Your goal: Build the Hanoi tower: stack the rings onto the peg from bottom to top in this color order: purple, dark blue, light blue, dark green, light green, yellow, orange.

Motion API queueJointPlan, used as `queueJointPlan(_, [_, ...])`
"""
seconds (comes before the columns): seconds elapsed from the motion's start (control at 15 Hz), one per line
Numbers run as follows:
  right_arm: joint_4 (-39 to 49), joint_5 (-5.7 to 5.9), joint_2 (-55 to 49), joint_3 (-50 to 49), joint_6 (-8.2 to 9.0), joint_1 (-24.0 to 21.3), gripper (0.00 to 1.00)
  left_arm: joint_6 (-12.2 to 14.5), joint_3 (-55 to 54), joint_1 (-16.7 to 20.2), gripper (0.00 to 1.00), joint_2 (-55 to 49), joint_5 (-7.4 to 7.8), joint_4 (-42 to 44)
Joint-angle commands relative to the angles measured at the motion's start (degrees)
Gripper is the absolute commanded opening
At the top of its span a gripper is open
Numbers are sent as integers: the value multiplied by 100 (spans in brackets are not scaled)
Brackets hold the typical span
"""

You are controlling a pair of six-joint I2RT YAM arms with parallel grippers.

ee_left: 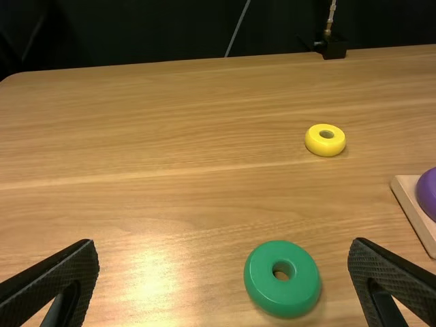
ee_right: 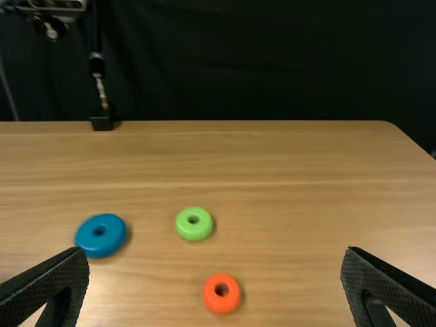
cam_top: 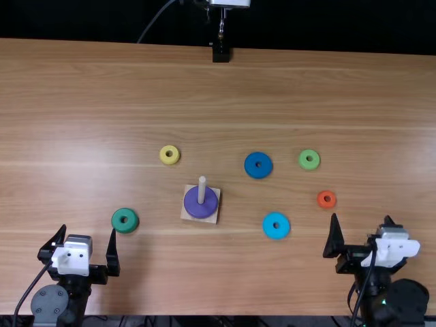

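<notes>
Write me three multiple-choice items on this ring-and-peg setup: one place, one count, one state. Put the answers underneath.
1. In the top view, where does the yellow ring lie from the peg?
A) Lower right
B) Upper left
C) Directly below

2. How many rings lie loose on the table?
A) Four
B) Five
C) Six

3. How is the right gripper?
A) Open, holding nothing
B) Shut on a ring
C) Shut, holding nothing

1: B, it sits higher and further left than the peg.
2: C, yellow, dark blue, light blue, light green, dark green and orange; purple is on the peg.
3: A, its two fingers stand wide apart, gripping nothing.
</notes>
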Motion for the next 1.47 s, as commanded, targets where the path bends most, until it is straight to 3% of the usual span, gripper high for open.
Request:
queueJointPlan(0.0, [10,80,611,540,40,328,100,100,-578,7,100,-67,109,-495])
queueJointPlan(0.13, [20,133,1543,1182,40,820,100,100,-578,-2,100,-67,109,-495])
queueJointPlan(0.33, [-43,418,2922,1894,40,1532,100,100,-578,-2,100,-67,109,-495])
queueJointPlan(0.47, [-222,439,3872,2421,93,1972,100,100,-578,-2,100,-67,109,-495])
queueJointPlan(0.53, [-476,439,4329,2738,335,2077,100,100,-578,7,100,-67,109,-495])
queueJointPlan(0.67, [-813,439,5339,3511,1063,2104,100,100,-578,7,100,-67,109,-495])
queueJointPlan(0.73, [-845,449,5744,3766,1337,2112,100,100,-578,-2,100,-67,109,-495])
queueJointPlan(0.8, [-845,449,6095,3968,1569,2104,100,100,-578,7,100,-67,109,-495])
queueJointPlan(0.93, [-845,449,6754,4276,1812,2112,100,100,-578,7,100,-67,109,-495])
queueJointPlan(1.4, [-2121,439,8794,5638,1728,2095,100,100,-578,7,100,-67,109,-495])
